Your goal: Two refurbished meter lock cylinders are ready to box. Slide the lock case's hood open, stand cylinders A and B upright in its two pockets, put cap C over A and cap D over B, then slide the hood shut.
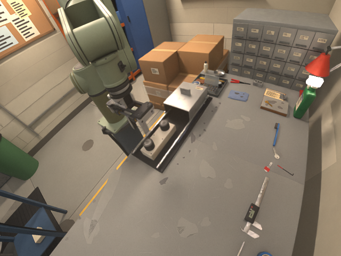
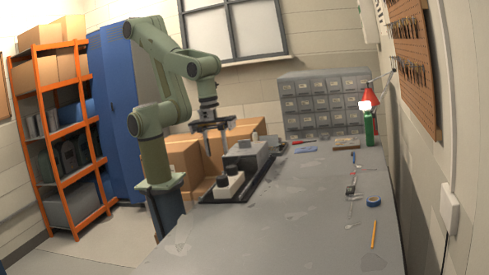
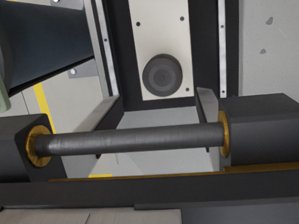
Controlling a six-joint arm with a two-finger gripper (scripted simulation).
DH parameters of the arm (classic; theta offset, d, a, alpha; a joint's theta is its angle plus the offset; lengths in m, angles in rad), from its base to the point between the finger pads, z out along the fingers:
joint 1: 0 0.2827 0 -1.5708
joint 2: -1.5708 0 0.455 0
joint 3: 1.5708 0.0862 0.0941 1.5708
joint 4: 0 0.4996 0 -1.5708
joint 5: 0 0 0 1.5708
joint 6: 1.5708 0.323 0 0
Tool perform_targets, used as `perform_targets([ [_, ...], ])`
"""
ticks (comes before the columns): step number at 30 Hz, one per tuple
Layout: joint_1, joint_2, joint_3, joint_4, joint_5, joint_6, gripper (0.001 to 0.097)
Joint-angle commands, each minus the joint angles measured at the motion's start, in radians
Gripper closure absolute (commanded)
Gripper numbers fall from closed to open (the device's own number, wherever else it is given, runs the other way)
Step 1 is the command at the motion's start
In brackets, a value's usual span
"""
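The lock case (image 1: 170, 129) lies on the bench's left side, a black tray with two rails and a cream block (image 1: 158, 139) inside. Its grey metal hood (image 1: 186, 99) is slid to the far end, leaving the block uncovered. Two dark round caps stand on the block, one nearer (image 1: 149, 144) and one farther (image 1: 164, 124); the cylinders beneath them are hidden. My gripper (image 1: 139, 121) hangs open and empty high above the case between its rails, near the nearer cap's end. In the wrist camera one cap (image 3: 162, 77) shows just beyond my fingers (image 3: 157, 107).
Cardboard boxes (image 1: 181, 59) are stacked behind the case, with a drawer cabinet (image 1: 278, 48) at the bench's back. A parts tray (image 1: 212, 82) sits just past the hood. Calipers (image 1: 254, 210), a brush (image 1: 276, 134) and small tools lie along the right.
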Motion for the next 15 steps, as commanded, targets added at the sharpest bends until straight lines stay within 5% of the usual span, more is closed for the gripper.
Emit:
perform_targets([
  [1,0.0,-0.01,-0.009,0.0,0.017,0.0,0.0366],
  [7,0.0,-0.05,-0.043,0.0,0.093,0.0,0.0366],
  [15,0.0,-0.055,-0.047,0.0,0.103,0.0,0.0366],
])
